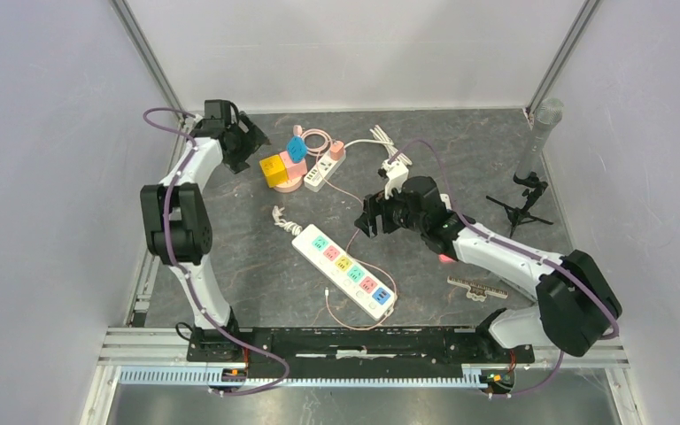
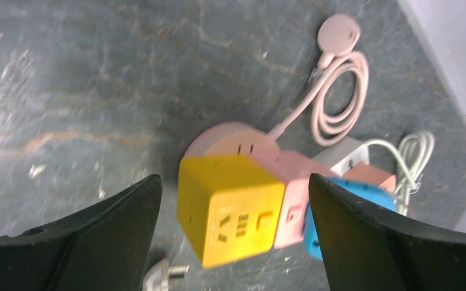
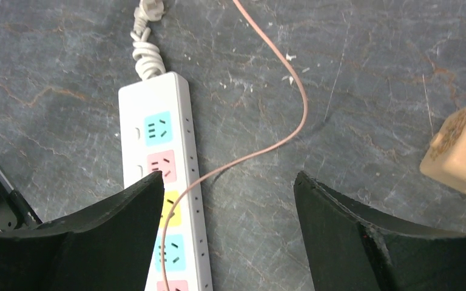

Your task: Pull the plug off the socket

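Plug in blue (image 1: 296, 149) sits pressed against the far side of a pink cube socket (image 2: 291, 194), just beyond the left gripper (image 2: 232, 179) and level with its right-hand finger (image 2: 388, 242), which hides part of it. This gripper's fingers are spread wide and hold nothing; a yellow cube socket (image 2: 230, 206) fills the gap between them, touching the pink cube. The right gripper (image 3: 227, 176) hangs well apart from that cluster, its fingers also wide apart and empty. A thin pink cable (image 3: 291, 121) runs through the gap below it, and a long white power strip (image 3: 158, 139) lies under its left-hand finger.
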